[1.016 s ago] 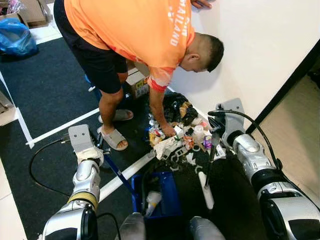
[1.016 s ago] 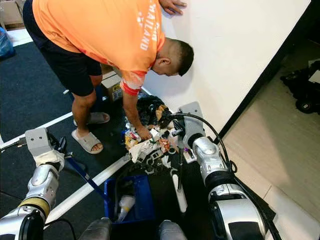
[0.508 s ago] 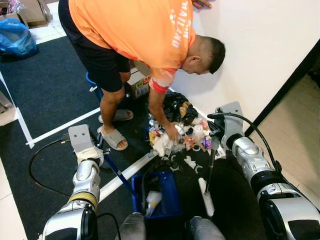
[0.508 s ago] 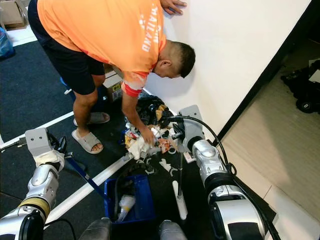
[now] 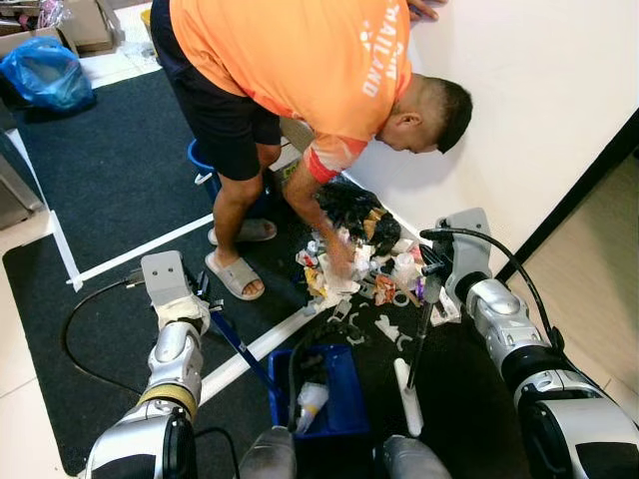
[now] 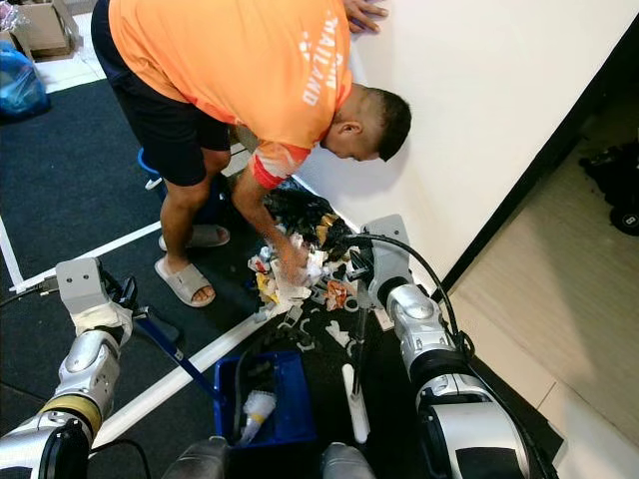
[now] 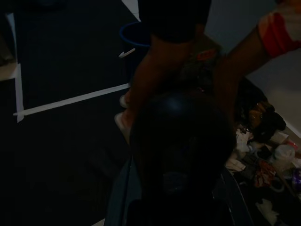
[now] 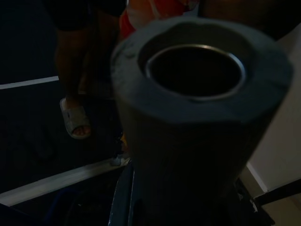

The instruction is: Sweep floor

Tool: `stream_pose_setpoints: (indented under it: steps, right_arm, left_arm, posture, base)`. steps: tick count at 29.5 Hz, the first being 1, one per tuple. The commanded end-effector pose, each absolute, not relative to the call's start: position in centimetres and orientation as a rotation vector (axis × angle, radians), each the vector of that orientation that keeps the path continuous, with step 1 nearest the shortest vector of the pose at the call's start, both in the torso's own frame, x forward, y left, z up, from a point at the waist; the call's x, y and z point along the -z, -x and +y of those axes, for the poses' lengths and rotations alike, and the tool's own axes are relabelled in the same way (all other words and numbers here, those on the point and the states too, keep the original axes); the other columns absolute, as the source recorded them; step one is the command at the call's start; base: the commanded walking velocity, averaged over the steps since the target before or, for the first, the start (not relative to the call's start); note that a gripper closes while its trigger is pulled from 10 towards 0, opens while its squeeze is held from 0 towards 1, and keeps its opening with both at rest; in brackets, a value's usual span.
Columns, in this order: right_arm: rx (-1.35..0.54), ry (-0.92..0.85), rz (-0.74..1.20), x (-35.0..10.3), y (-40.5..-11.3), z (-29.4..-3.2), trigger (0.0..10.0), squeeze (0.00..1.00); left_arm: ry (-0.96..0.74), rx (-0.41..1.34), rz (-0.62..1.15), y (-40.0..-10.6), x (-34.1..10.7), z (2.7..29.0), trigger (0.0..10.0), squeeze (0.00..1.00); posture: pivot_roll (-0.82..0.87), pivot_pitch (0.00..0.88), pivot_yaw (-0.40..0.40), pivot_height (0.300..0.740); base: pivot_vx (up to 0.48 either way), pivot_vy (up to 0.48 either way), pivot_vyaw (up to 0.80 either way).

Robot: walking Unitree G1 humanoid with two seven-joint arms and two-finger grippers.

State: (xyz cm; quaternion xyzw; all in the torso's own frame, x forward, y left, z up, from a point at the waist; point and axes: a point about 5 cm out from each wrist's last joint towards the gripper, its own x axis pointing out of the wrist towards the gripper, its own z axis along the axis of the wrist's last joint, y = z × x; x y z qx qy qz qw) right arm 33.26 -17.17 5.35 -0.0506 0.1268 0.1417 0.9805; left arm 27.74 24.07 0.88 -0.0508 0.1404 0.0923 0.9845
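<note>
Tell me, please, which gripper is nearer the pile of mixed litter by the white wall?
Right. The right gripper, on the broom handle, sits at the edge of the pile of mixed litter; the left gripper holds the blue dustpan's handle, farther away across the white tape line.

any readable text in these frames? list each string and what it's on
"AILAND": white letters on the back of the person's orange shirt; the start of the word is cut off by a fold.
Cardboard box behind the person's legs: printed labels, too small to read.
Wrappers in the trash pile: print too small and blurred to read.
</note>
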Motion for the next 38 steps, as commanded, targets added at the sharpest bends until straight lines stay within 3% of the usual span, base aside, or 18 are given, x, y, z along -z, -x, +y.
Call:
stream_pose_setpoints:
  steps: [1,19,38]
  right_arm:
    - [-0.27,0.109,0.266,-5.1,-33.1,-17.4,10.0,0.0]
    - [-0.161,0.072,0.48,-0.3,-29.5,-19.1,10.0,0.0]
    - [-0.105,0.0,0.541,1.6,-27.6,-19.0,10.0,0.0]
  left_arm:
    - [0.09,-0.168,0.408,-26.0,1.3,23.4,10.0,0.0]
    - [0.055,-0.118,0.549,-23.8,3.5,22.9,10.0,0.0]
    - [-0.148,0.005,0.637,-23.4,4.4,21.3,10.0,0.0]
  posture:
    - [0.13,0.017,-0.054,0.74]
    - [0.14,0.0,-0.063,0.74]
    - [0.13,0.021,-0.047,0.74]
  base:
    - [0.0,0.0,0.0]
    - [0.0,0.0,0.0]
    - [0.0,0.0,0.0]
